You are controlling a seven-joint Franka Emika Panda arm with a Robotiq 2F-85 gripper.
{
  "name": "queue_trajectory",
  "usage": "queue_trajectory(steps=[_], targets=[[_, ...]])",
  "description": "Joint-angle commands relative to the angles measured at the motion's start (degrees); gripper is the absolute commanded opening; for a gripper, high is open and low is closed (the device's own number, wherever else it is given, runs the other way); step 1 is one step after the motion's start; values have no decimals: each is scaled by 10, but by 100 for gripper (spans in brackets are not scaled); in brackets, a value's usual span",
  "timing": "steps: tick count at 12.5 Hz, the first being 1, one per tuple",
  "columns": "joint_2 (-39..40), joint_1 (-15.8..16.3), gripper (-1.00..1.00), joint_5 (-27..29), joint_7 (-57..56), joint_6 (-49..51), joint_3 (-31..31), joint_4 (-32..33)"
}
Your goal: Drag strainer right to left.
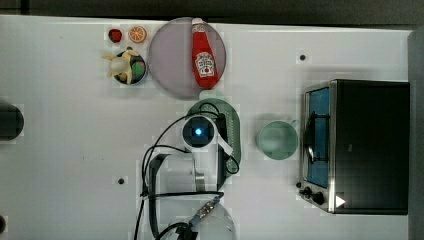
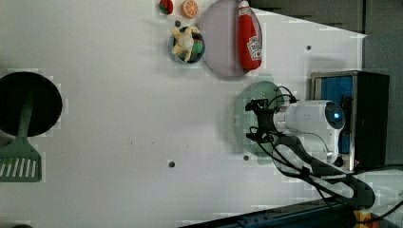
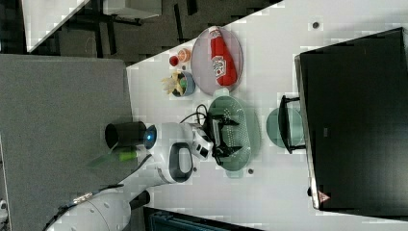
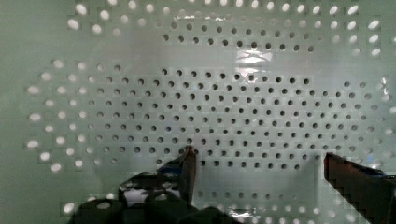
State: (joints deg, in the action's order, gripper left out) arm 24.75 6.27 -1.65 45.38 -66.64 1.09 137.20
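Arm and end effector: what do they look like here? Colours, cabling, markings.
The arm is glossy white with dark grey panels and a round cap bearing a glowing blue light. Loose black cables loop along it toward the wrist. The end effector is black, with two slim dark fingers spread wide. No readable markings.
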Motion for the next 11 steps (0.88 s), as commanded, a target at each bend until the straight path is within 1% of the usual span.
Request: queue_trajectory(steps=[1, 6, 11], targets=[[-15, 42, 100, 4, 85, -8, -21, 2], [-8, 92, 100, 8, 153, -8, -40, -12], [22, 136, 100, 60, 158, -6, -50, -53]])
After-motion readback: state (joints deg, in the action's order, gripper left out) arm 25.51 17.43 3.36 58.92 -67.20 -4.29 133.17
